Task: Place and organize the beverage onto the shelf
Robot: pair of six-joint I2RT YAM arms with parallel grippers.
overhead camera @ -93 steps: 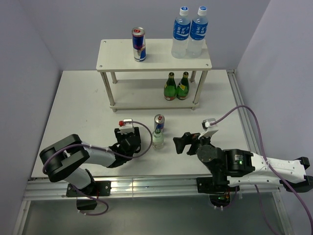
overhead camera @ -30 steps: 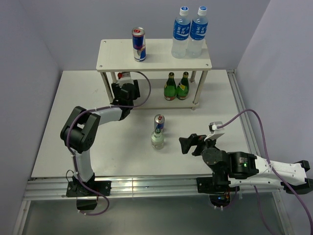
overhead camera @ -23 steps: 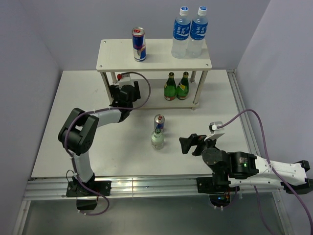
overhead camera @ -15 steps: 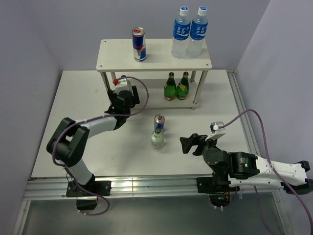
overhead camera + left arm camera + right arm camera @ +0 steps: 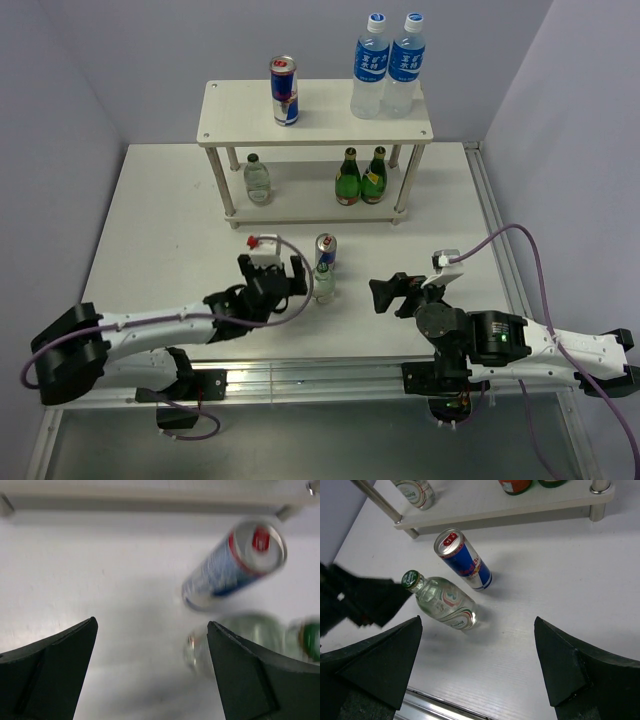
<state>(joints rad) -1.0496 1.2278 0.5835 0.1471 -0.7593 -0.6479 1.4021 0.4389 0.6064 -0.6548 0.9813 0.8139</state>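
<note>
Top external: left gripper (image 5: 271, 272) jaws wide, empty, beside bottle (image 5: 322, 285) and can (image 5: 325, 250) mid-counter, likely lining up a pick; right gripper (image 5: 390, 293) spread, idle; shelf (image 5: 240, 110) at far edge awaits both

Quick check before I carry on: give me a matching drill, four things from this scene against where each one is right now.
Things
1. blue-label bottles
2. dark green bottles
3. left gripper
4. right gripper

Places
A. over the table, right of the loose can and clear bottle
B. shelf top tier, right end
C. over the table, left of the loose can and clear bottle
D. shelf lower tier, right end

Pairs: 1-B, 2-D, 3-C, 4-A
</note>
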